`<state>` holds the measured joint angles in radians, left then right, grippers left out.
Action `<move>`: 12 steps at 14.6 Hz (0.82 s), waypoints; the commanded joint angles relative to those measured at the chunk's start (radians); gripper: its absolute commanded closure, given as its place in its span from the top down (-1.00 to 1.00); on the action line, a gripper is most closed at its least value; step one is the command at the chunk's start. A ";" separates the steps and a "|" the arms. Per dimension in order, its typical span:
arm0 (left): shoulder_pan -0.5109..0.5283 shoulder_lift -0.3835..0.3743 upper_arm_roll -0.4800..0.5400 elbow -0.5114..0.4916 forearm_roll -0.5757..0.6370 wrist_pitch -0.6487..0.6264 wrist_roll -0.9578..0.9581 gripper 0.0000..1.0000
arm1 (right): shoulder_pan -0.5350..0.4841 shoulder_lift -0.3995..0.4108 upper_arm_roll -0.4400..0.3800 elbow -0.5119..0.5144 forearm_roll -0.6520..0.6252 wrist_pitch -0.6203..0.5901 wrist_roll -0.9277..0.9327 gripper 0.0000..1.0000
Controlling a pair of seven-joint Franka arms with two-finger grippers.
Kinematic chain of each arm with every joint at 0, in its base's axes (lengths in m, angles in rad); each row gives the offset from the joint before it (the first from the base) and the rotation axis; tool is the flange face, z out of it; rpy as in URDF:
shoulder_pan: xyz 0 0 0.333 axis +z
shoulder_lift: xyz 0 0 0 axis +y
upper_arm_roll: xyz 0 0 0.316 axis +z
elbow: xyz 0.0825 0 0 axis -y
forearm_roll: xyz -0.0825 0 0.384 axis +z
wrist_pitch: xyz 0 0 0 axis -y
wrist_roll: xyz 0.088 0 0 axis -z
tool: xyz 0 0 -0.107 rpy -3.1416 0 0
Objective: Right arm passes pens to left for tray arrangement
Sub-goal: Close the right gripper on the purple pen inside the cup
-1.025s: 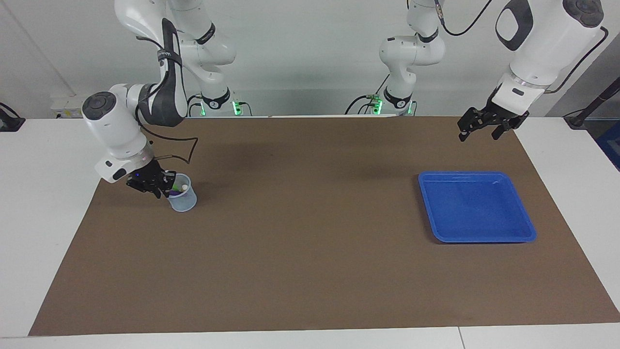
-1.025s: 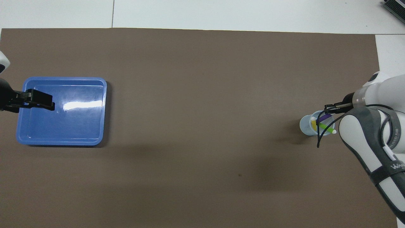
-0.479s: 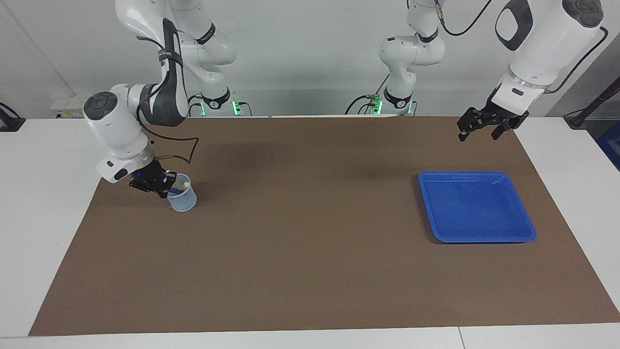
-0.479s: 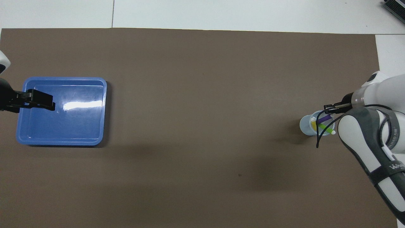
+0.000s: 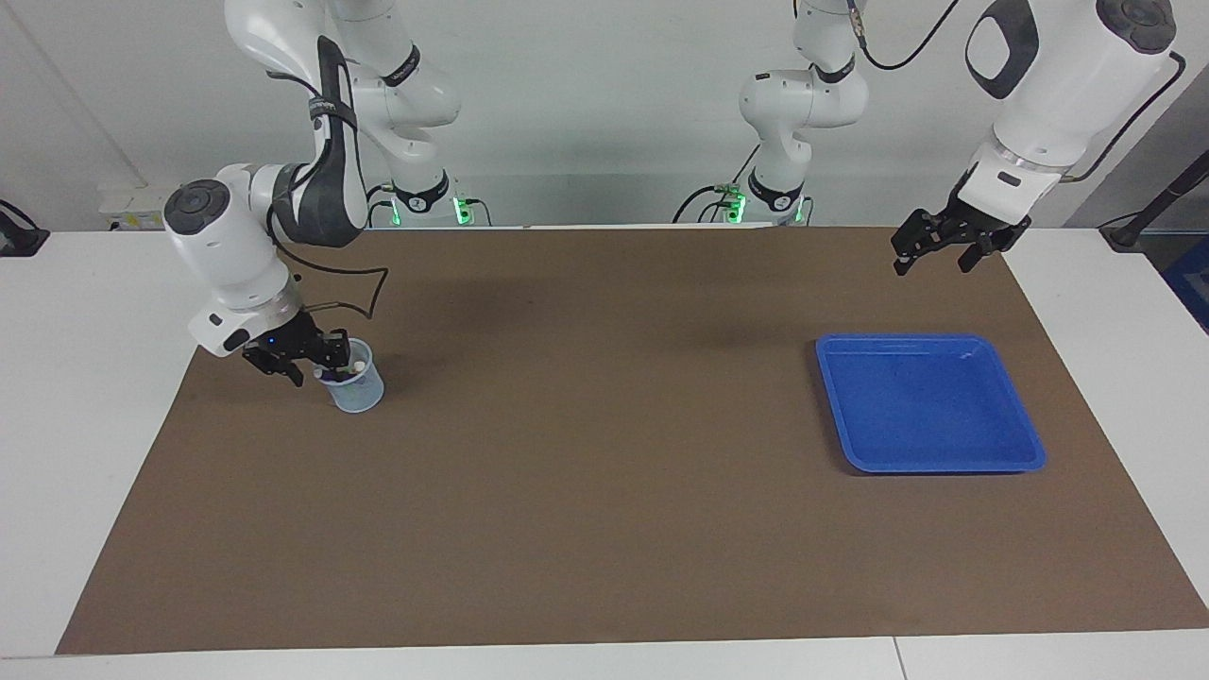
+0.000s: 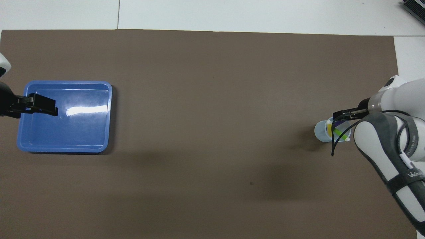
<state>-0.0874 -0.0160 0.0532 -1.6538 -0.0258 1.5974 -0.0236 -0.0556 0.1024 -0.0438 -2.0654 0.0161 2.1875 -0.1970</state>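
Note:
A small translucent cup [image 5: 359, 392] stands toward the right arm's end of the table and holds the pens. In the overhead view I see the yellow pen [image 6: 329, 127], the green pen [image 6: 340, 133] and the purple pen [image 6: 338, 123] leaning inside the cup [image 6: 320, 132]. My right gripper [image 5: 316, 364] hangs at the cup's rim, open, with its fingers over the pens' tops and nothing held. The blue tray [image 5: 945, 465] lies toward the left arm's end with nothing in it. My left gripper [image 5: 935, 253] waits open in the air near the tray [image 6: 109, 116].
A brown mat [image 5: 604, 529] covers most of the white table. The right arm's black cable [image 6: 333, 146] loops down beside the cup. Both arm bases stand at the table's robot end.
My right gripper has opened at the cup's rim, and the purple pen has sunk lower into the cup. The left arm has not moved.

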 commanded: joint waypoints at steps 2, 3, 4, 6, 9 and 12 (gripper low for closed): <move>-0.012 -0.021 0.008 -0.015 0.003 -0.005 -0.007 1.00 | 0.000 -0.017 0.002 -0.033 0.011 0.023 -0.010 0.19; -0.012 -0.021 0.008 -0.015 0.003 -0.002 -0.007 1.00 | -0.001 -0.017 0.002 -0.033 0.011 0.023 -0.012 0.01; -0.012 -0.021 0.008 -0.015 0.003 -0.001 -0.007 1.00 | 0.000 -0.017 0.002 -0.033 0.011 0.021 -0.012 -0.17; -0.014 -0.019 0.008 -0.015 0.003 -0.001 -0.007 1.00 | 0.000 -0.017 0.002 -0.032 0.011 0.021 -0.012 -0.39; -0.014 -0.021 0.008 -0.015 0.003 -0.001 -0.009 1.00 | -0.001 -0.015 0.002 -0.030 0.011 0.021 -0.013 -0.69; -0.014 -0.021 0.008 -0.015 0.003 -0.002 -0.009 1.00 | -0.001 -0.015 0.002 -0.030 0.011 0.020 -0.015 -0.82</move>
<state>-0.0874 -0.0162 0.0527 -1.6538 -0.0258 1.5974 -0.0236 -0.0533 0.0950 -0.0420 -2.0714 0.0189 2.1958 -0.1973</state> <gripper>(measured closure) 0.000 0.811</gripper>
